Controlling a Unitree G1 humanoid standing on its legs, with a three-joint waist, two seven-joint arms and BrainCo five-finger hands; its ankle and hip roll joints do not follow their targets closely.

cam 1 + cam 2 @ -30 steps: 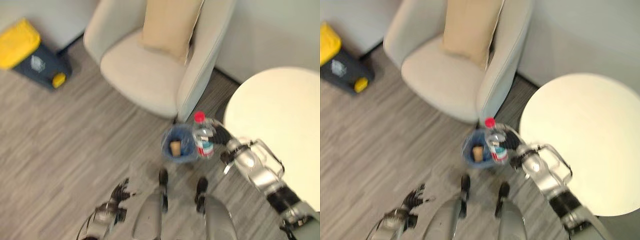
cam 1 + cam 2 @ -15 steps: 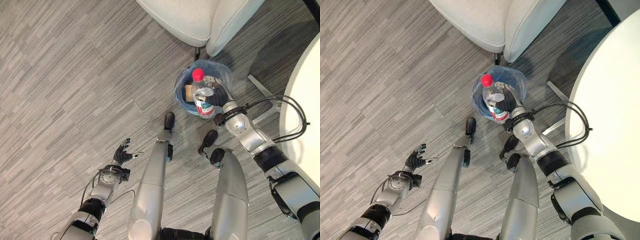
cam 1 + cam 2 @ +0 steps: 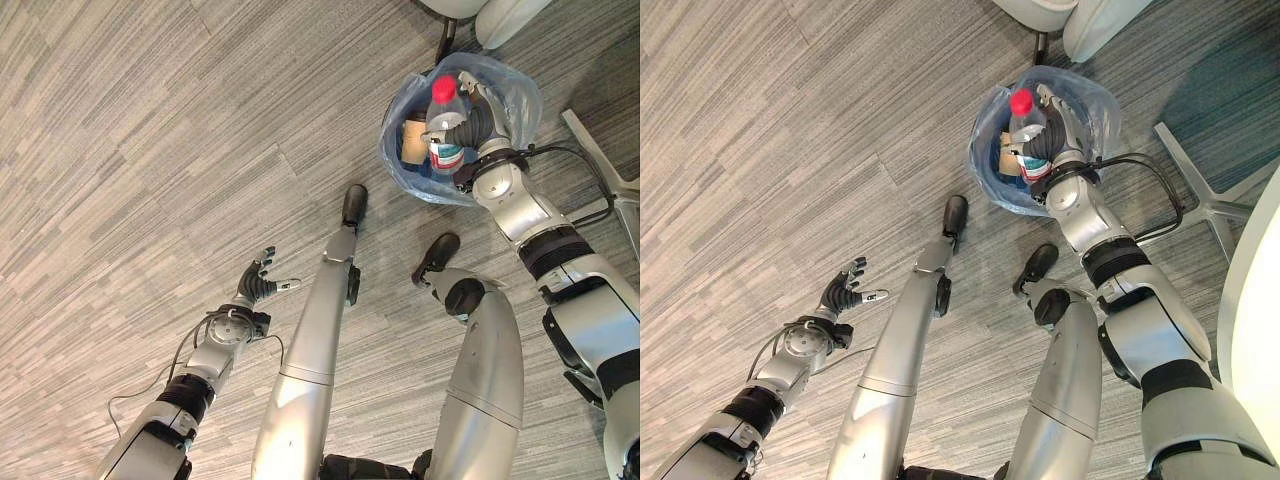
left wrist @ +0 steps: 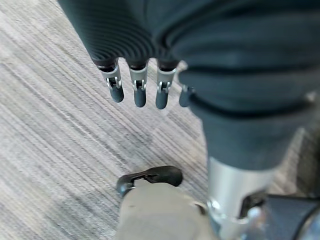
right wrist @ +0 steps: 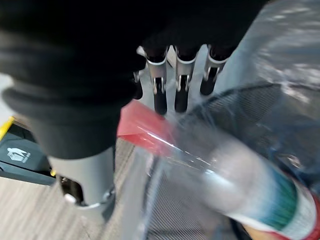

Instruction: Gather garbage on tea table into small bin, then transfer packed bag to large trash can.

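Down by the floor, nearest the robot, the left hand hangs with fingers spread and relaxed, holding nothing. Farther out, the right hand is opening to let a clear plastic bottle with a red cap drop into the small bin lined with a blue bag. Such a bottle is probably light, smooth and slippery, so a hold round its middle looks safest.

**Grey wood-grain floor, one small bin standing on it**

The plank floor carries a small bin lined with a blue bag, directly beneath the right hand. A chair leg stands just beyond it.
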